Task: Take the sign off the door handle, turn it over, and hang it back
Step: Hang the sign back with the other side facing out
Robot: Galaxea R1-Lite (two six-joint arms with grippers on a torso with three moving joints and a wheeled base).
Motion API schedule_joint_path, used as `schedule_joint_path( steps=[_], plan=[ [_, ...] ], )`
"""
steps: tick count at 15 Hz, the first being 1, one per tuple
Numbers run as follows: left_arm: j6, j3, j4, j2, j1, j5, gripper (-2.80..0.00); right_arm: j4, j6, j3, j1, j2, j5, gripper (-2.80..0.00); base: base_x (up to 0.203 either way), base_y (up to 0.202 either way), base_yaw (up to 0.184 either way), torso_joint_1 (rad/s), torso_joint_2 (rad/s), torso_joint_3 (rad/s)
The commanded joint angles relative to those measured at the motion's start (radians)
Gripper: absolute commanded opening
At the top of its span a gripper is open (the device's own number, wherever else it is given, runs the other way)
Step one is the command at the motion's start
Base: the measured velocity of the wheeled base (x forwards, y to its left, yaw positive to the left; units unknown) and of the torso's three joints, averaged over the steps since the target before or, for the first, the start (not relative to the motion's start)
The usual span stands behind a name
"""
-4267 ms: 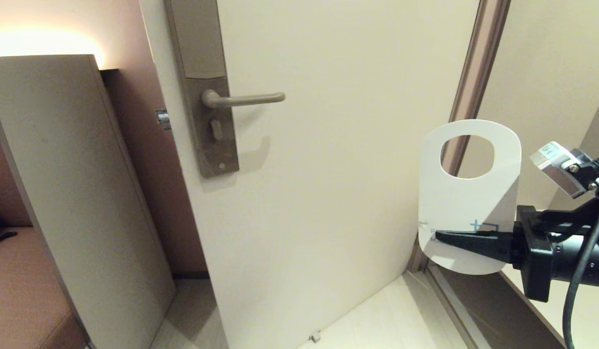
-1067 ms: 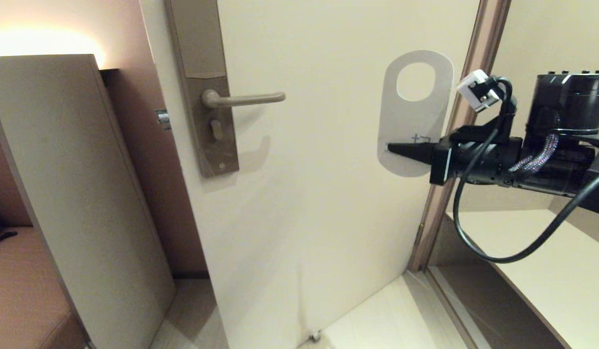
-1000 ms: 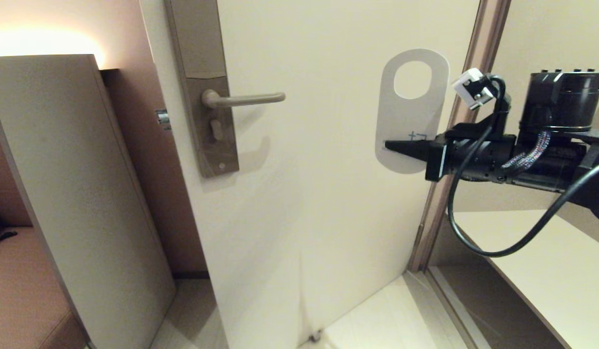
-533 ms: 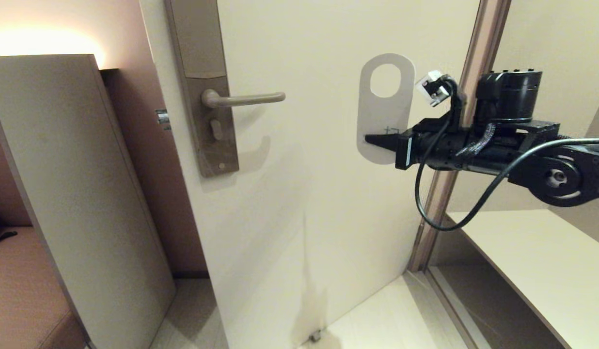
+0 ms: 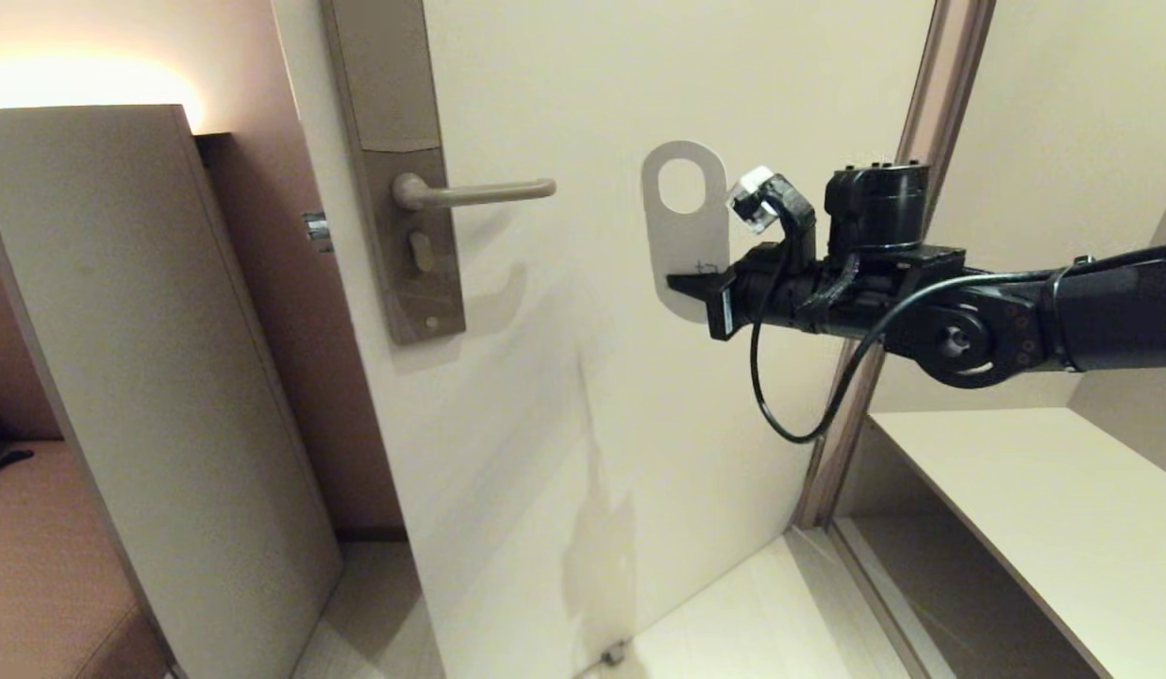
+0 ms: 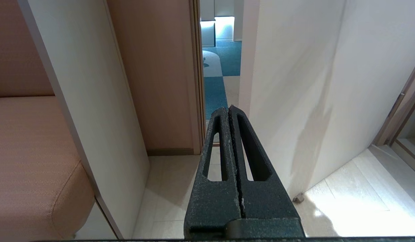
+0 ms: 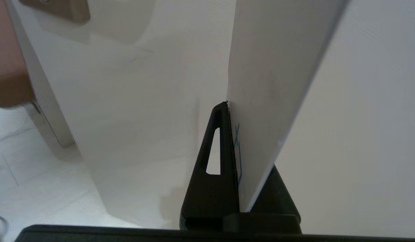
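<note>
sign (image 5: 683, 226) upright, lower end pinched between right gripper (image 5: 682, 283) jaws

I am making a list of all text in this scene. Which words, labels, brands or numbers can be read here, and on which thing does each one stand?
No text can be read in full.
The sign, white face to the head camera, held in the right claw: only bits of blue print beside the fingers, also in the right wrist view, not legible.
The door handle, its lock plate and the door: no marking visible.

Pale door (image 5: 640, 85), tan partition panel (image 5: 121, 330), blue carpet (image 6: 216, 90) beyond.
</note>
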Motion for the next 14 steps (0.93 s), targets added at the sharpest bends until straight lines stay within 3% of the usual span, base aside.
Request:
schedule_joint_path(
  steps=[1, 14],
  plan=[
    [0.000, 0.000, 0.000, -0.001, 0.000, 0.000, -2.80, 0.015, -0.046, -0.055, 0.021, 0.053, -0.030, -2.80, 0.000, 0.000, 0.000, 0.000, 0.00, 0.000],
    [0.000, 0.000, 0.000, -0.001, 0.000, 0.000, -2.80, 0.120, -0.063, -0.305, 0.091, 0.183, -0.081, -2.80, 0.000, 0.000, 0.000, 0.000, 0.00, 0.000]
  ],
)
